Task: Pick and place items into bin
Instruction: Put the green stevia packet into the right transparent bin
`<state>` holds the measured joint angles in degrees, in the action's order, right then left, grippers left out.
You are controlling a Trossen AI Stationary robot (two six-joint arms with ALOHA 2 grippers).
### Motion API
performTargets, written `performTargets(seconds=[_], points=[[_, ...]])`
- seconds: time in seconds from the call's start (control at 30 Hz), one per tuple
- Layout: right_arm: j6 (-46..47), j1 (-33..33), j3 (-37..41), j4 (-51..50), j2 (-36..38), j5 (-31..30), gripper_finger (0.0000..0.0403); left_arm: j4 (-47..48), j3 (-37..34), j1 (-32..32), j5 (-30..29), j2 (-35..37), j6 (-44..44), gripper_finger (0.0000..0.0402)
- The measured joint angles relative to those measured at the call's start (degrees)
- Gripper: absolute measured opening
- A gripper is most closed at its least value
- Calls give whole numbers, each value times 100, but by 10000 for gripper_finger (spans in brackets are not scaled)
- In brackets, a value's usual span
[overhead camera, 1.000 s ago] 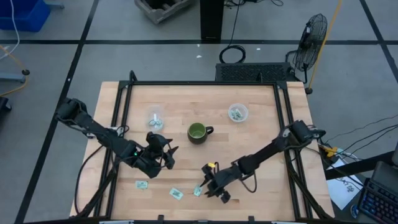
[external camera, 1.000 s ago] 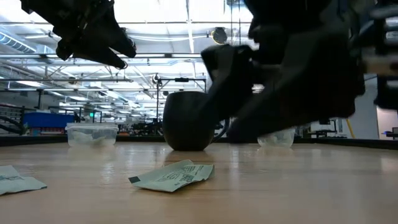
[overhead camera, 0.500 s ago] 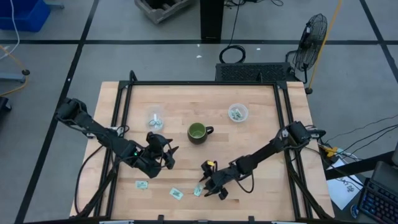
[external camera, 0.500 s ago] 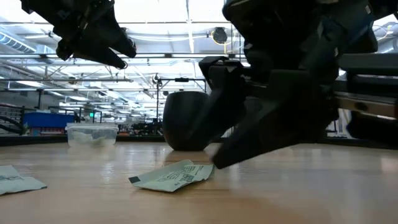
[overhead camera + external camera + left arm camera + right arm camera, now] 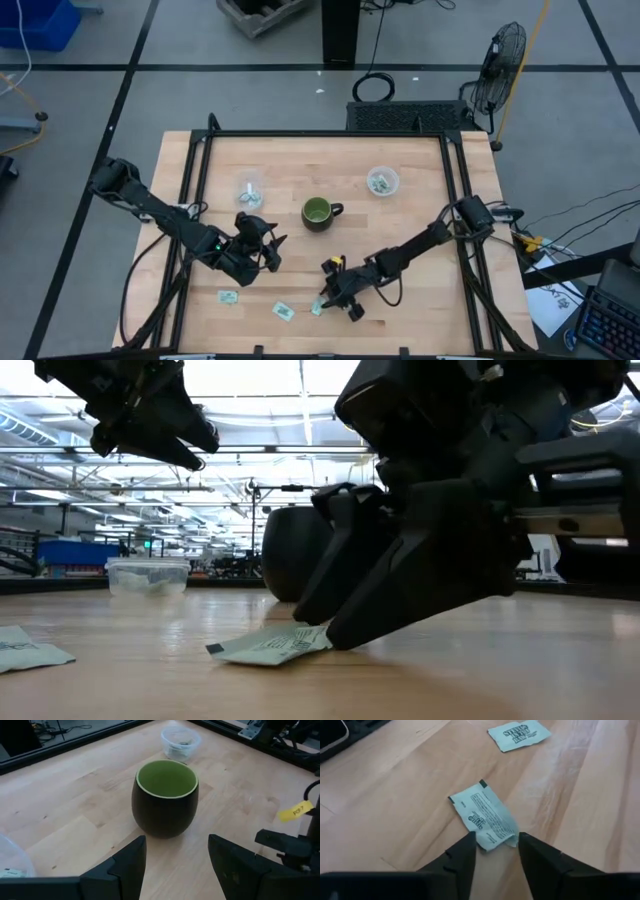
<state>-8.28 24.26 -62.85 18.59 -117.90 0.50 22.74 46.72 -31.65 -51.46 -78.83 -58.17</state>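
Note:
A pale green packet lies flat on the wood near the table's near edge, with its near end curled up. My right gripper is open and low over it, one fingertip on either side of that end; the low view shows the right gripper down at the packet. Two more packets lie to its left. My left gripper is open and raised above the table, facing the green mug. My right gripper comes at the packet's curled near end slanting down from the table's right. Its fingers stand on either side of that end with the tips at the table. Whether they touch the packet I cannot tell.
Two clear tubs holding packets stand beyond the mug, one far left and one far right. The mug stands mid-table between the arms. A black frame rims the table.
My right gripper has come down and moved a little toward the table's left, from above the table to the packet's end, where its fingertips now reach the wood. The packet has stayed where it was.

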Motion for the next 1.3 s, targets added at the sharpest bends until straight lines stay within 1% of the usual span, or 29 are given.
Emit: performTargets(seconds=[0.13, 0.37, 0.47, 0.7, 0.83, 0.9, 1.0, 1.1, 1.2, 1.3], points=[[180, -74, 3, -46, -2, 267, 88, 0, 0, 0, 0, 0, -2, 221], [165, -73, 11, 91, -9, 306, 16, 12, 0, 0, -1, 0, -9, 220], [163, -91, 11, 57, -9, 305, 4, 13, 0, 0, 0, 0, -9, 221], [480, -96, 13, 105, 18, 235, 44, 14, 0, 2, 25, 0, -17, 221], [707, -109, 23, -325, 238, -167, 76, 15, 0, 0, 46, 0, -15, 221], [769, -106, 24, -354, 366, -222, 92, 24, 0, 0, 47, 0, -15, 220], [756, 11, 22, 115, 481, -214, 119, 21, 0, 1, 48, 0, -15, 221], [663, 223, 22, 549, 437, -171, 150, 20, 0, 0, 50, 0, -15, 220], [614, 342, 22, 631, 343, -47, 184, 20, 0, 0, 50, 0, -37, 220], [892, 363, 22, 758, 217, -42, 217, 9, 0, 1, 52, 0, -48, 221]])
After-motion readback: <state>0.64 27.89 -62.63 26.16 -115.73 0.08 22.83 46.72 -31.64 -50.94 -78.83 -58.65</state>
